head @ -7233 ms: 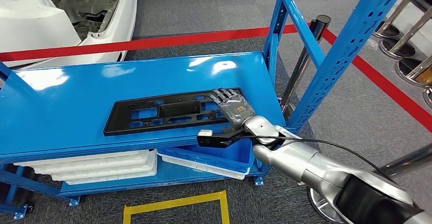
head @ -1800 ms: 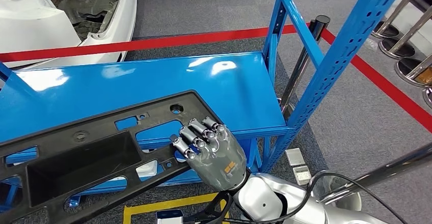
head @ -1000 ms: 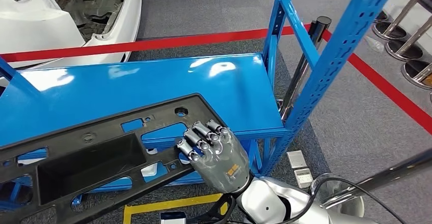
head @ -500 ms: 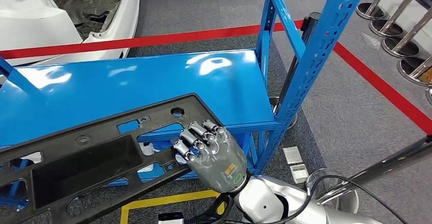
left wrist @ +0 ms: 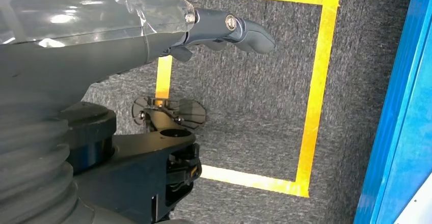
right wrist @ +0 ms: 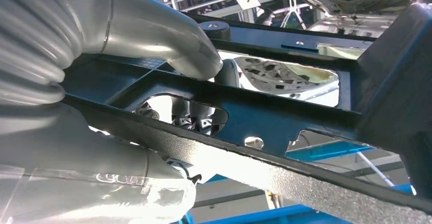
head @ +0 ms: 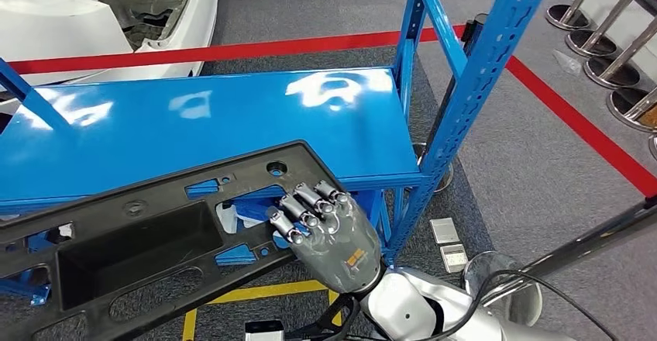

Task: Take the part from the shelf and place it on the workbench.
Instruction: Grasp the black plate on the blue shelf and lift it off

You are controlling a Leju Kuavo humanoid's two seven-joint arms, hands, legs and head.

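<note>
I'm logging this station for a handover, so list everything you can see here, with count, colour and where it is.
Flat black plastic panel with cut-outs: one, black, lifted in front of the shelf, off its surface.
Blue metal shelf rack: one, blue, glossy deck bare, uprights on the right.
Red barrier tape: red, stretched behind the rack and down the right side.
White car body: one, white, far left behind the tape.
Chrome stanchion bases: several, silver, far right.
Yellow floor tape square: one, yellow, on grey carpet beside the rack.
Right hand: silver-grey, grips the panel's right end.
Left hand: grey, hangs over the yellow square, holding nothing visible.
</note>
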